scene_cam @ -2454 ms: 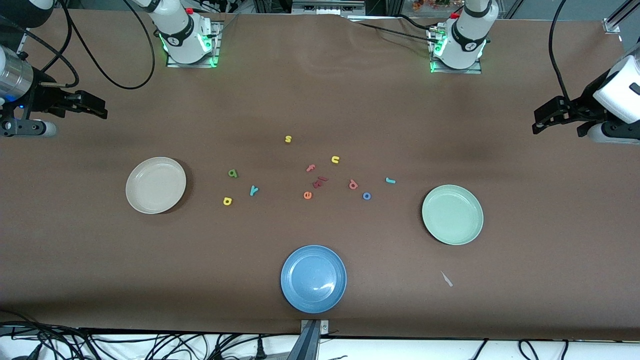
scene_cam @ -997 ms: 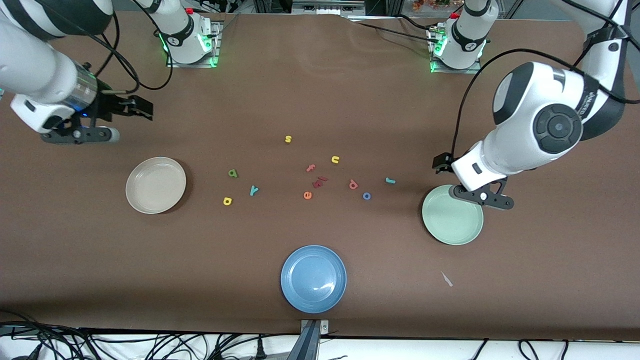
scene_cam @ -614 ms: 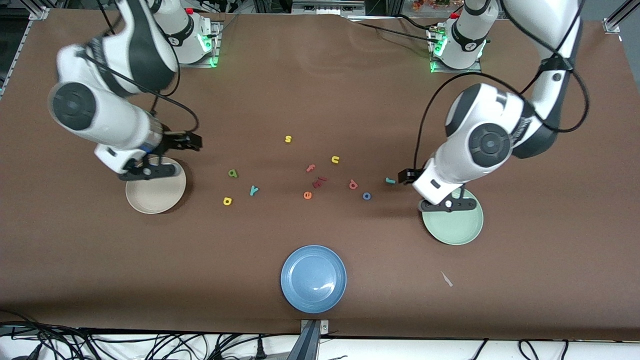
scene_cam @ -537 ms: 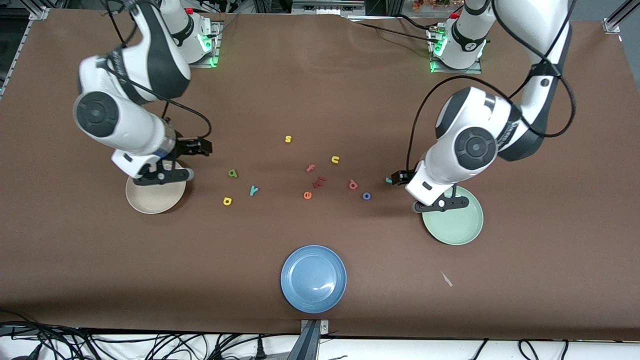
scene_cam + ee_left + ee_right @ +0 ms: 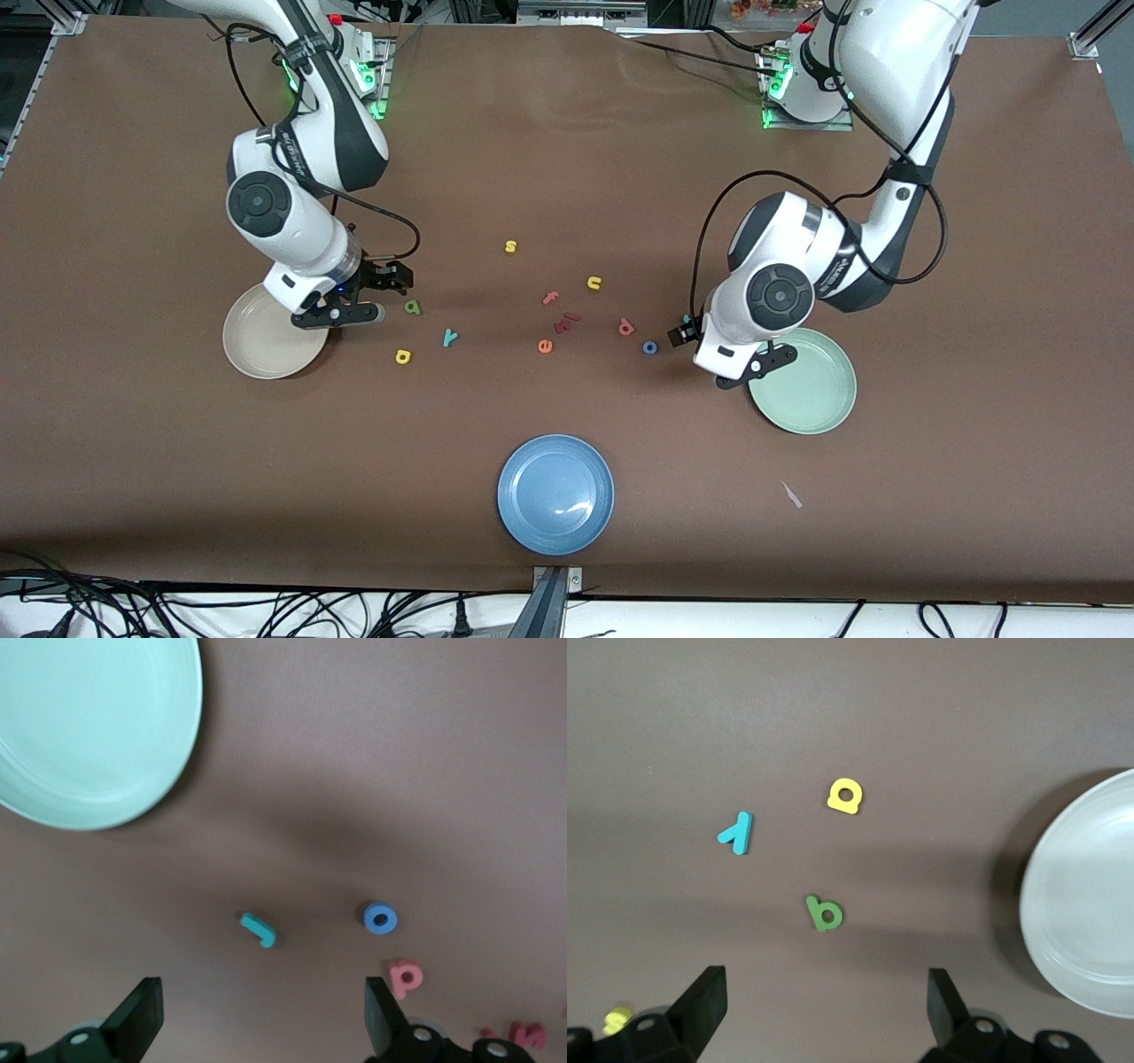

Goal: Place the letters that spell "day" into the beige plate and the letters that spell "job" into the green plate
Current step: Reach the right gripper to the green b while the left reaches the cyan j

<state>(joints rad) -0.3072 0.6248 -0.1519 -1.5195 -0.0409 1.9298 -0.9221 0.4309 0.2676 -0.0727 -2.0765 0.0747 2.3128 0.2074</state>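
The beige plate (image 5: 257, 347) sits in the middle band of the front view, at the right arm's end of the surface, and holds nothing. The right tool (image 5: 401, 277) hangs well above the surface just beside the plate's rim, its fingers spread wide apart and holding nothing. The "day" letters lie close by on the bare surface. The green letter (image 5: 412, 307) is just below the tool in the frame. The yellow looped letter (image 5: 403, 356) is lower still, and the teal "y" (image 5: 450, 337) is beside them toward the centre. In the right wrist view the green letter (image 5: 825, 913) lies nearest the gap between the two fingers.

Around the frame's centre are a yellow "s" (image 5: 510, 246), a pink "f" (image 5: 551, 298), some dark red pieces (image 5: 567, 322), an orange "e" (image 5: 545, 346) and a yellow "u" (image 5: 594, 283). A blue plate (image 5: 555, 494) lies at lower centre.

Toward the left arm's end come the red-pink "b" (image 5: 625, 327) and the blue "o" (image 5: 649, 347). The left tool (image 5: 682, 334) is over the surface next to them, fingers also wide apart and empty. The teal "j" (image 5: 259, 930), mostly covered in the front view, shows in the left wrist view just ahead of the gap between the fingers. The green plate (image 5: 815, 394) lies empty just past that tool.
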